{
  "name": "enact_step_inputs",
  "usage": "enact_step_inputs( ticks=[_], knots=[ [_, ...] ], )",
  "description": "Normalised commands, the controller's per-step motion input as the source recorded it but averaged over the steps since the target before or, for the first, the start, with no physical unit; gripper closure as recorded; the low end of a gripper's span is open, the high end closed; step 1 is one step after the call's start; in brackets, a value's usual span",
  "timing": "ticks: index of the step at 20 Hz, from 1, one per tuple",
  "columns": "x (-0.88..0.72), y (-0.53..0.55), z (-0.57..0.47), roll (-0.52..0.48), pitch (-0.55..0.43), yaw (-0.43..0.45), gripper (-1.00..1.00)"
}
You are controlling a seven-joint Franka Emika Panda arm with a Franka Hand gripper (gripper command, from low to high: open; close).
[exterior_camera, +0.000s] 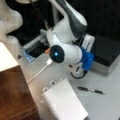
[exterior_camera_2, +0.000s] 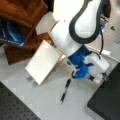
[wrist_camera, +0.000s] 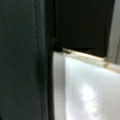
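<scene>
Gripper at edge of black box

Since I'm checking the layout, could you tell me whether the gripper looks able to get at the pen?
Probably yes: the pen lies alone on bare table, beside the notepad, with nothing on it.

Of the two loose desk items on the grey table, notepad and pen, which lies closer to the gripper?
The slim black pen, lying just below the gripper in a front view; the white spiral-bound notepad sits farther off, toward the wooden shelf.

A white cable (exterior_camera: 40, 71) lies beside a wooden shelf (exterior_camera_2: 23, 15).
</scene>
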Motion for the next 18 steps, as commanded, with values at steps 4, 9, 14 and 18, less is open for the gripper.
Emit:
enact_step_inputs(
  ticks=[4, 9, 14, 18],
  knots=[
    [0.05, -0.04, -0.07, 0.149, -0.033, -0.071, 1.0],
    [0.07, -0.03, -0.05, 0.14, -0.029, -0.07, 1.0],
    [0.1, -0.03, -0.03, 0.117, -0.024, -0.079, 1.0],
    [0.13, 0.0, -0.02, 0.047, -0.012, -0.081, 1.0]
  ],
)
